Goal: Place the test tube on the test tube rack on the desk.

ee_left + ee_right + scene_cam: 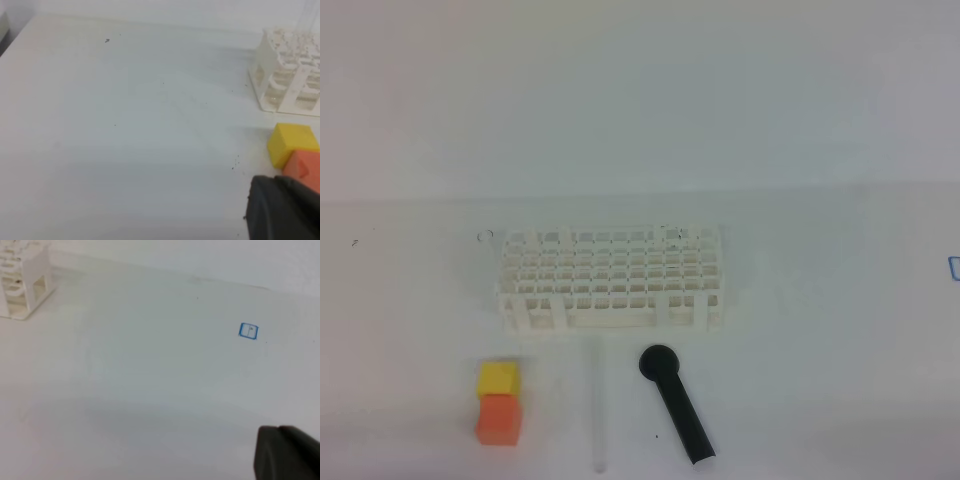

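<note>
The white lattice test tube rack (612,278) stands on the white desk (800,340), mid-frame in the exterior view. Just in front of it lies the test tube (597,410), a faint clear tube lying lengthwise toward the desk's near edge. Neither arm appears in the exterior view. In the left wrist view the dark tip of my left gripper (280,202) shows at the bottom right, shut and empty, close to the cubes, with the rack (292,70) beyond. My right gripper (287,452) is a dark, shut tip over bare desk, with a rack corner (25,280) at far left.
A black round-headed scoop (677,403) lies right of the tube. A yellow cube (498,379) and an orange cube (500,418) sit left of it, and both the yellow cube (292,142) and the orange cube (305,167) show in the left wrist view. A small blue square mark (248,330) is on the desk's right.
</note>
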